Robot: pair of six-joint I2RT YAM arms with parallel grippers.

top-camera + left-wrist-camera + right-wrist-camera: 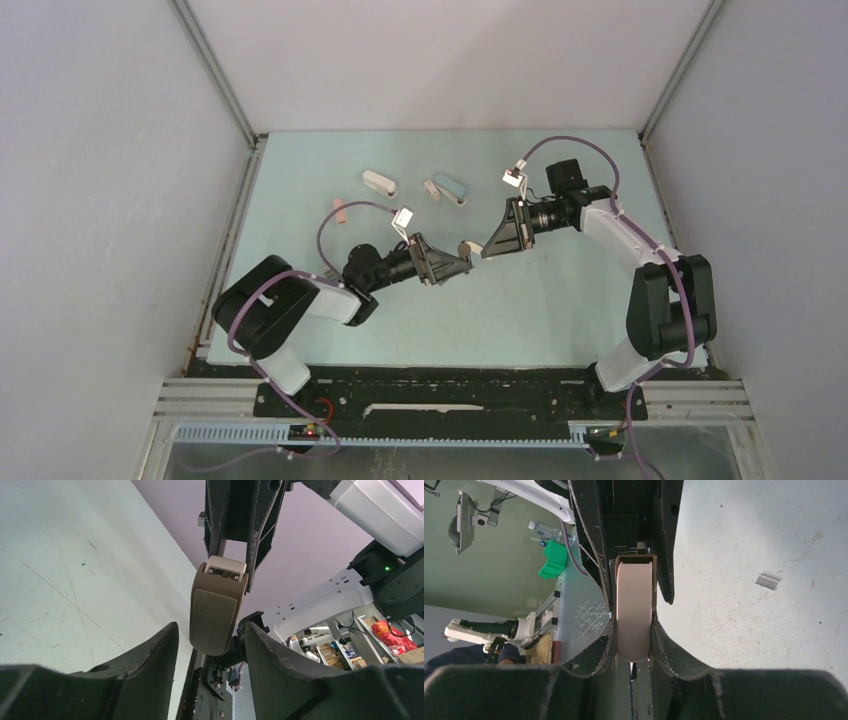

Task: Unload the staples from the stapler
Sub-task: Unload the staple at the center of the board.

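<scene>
A beige stapler hangs in the air between my two grippers at the table's middle. My right gripper is shut on one end of the stapler, its pads pressed on both sides. In the left wrist view the stapler points toward me. Its near end lies between the tips of my left gripper, which stands open with a narrow gap on each side. A small grey strip of staples lies on the table below the grippers.
At the back of the table lie a white stapler, a blue stapler and a pink stapler. Grey walls close in the table on the left, back and right.
</scene>
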